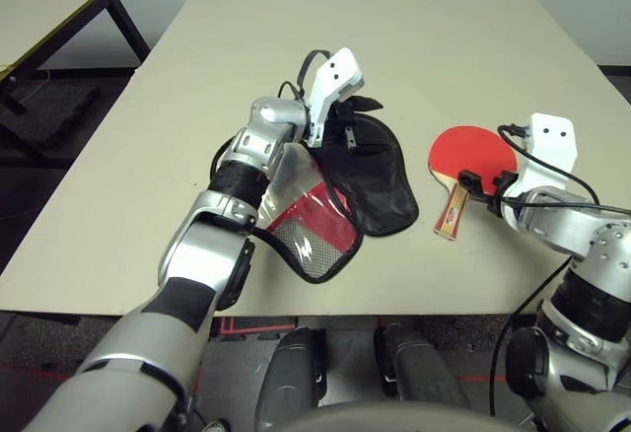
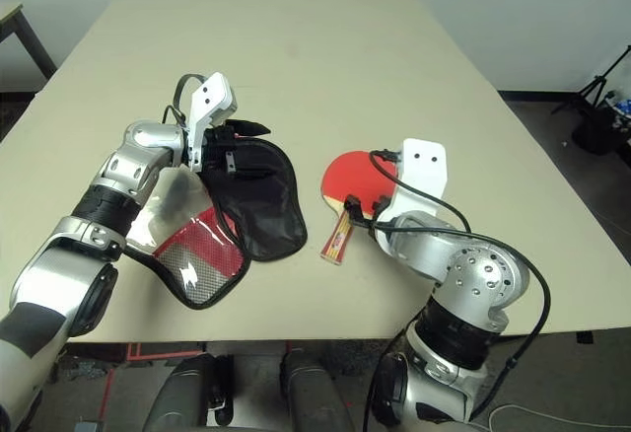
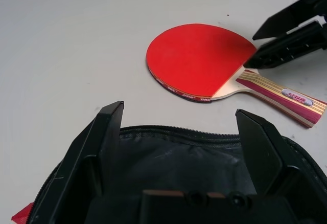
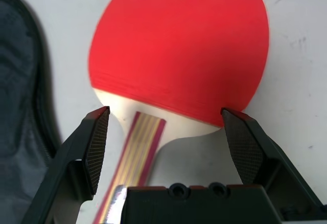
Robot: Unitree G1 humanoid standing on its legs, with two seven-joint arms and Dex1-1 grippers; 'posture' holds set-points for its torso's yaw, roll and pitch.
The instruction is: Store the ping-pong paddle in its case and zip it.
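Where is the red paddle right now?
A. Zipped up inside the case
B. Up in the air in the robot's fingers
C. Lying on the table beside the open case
C: the ping-pong paddle lies flat on the table, next to the opened case, with the right gripper open over its handle.

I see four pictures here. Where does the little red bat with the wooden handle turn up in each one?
Left eye view: the round red-faced ping-pong paddle with light wooden handle lies right of centre on the table.
Right eye view: the paddle lies near the middle.
Left wrist view: paddle beyond the open black fingers.
Right wrist view: red face up close, the handle between the open fingers.
Shared landmark: the open black-lined zip case beside it.
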